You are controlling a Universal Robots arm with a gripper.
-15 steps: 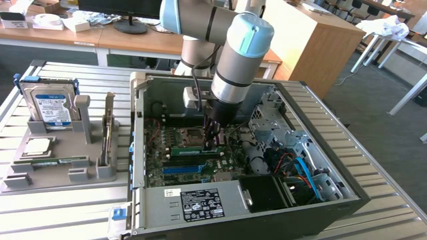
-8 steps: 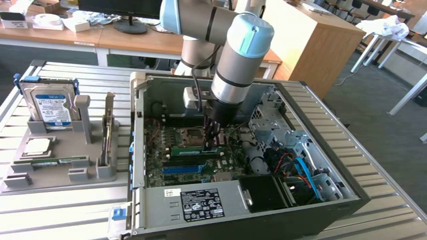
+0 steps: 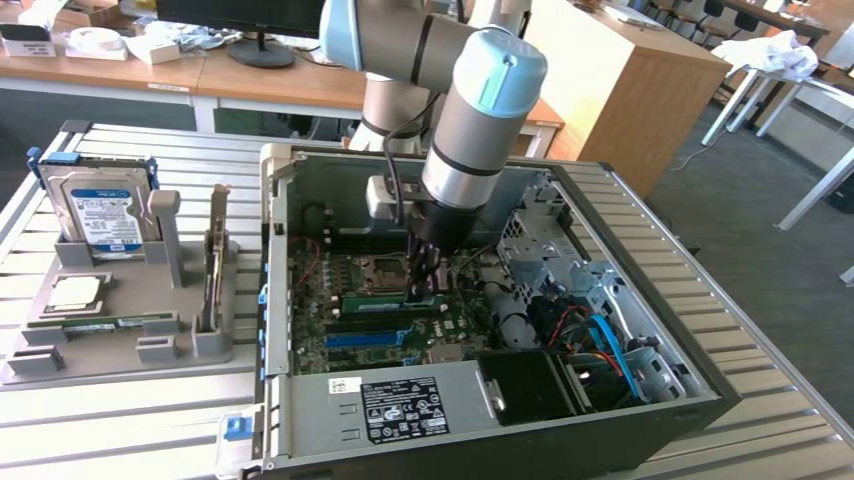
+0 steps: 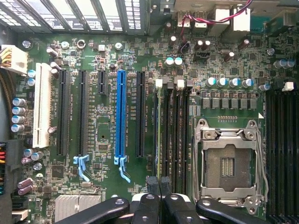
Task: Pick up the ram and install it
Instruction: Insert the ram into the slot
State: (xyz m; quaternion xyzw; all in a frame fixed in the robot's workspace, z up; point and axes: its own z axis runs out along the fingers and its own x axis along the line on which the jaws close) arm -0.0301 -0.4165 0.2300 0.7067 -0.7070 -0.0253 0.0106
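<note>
The ram [image 4: 159,130] stood edge-on in a motherboard [image 4: 103,70] slot near the processor socket [image 4: 229,163], fingers [image 4: 153,184] pinching its top edge, so seemingly only full seating was left.

Reaches in from 12 o'clock of the exterior view with the arm [image 3: 400,45], its joints capped in pale blue. Drops the silver wrist [image 3: 467,140] steeply, slanting from 1 o'clock down toward 7 o'clock. Carries a grey camera box [image 3: 384,198] at the wrist's 9 o'clock side. Points the gripper [image 3: 424,285] [image 4: 159,179] straight down, just left of the exterior view's centre. Presses the two black fingers [image 4: 152,186] together, tip against tip, with barely a seam between them. Splays the black linkage bars [image 4: 98,210] outward behind the fingertips.
</note>
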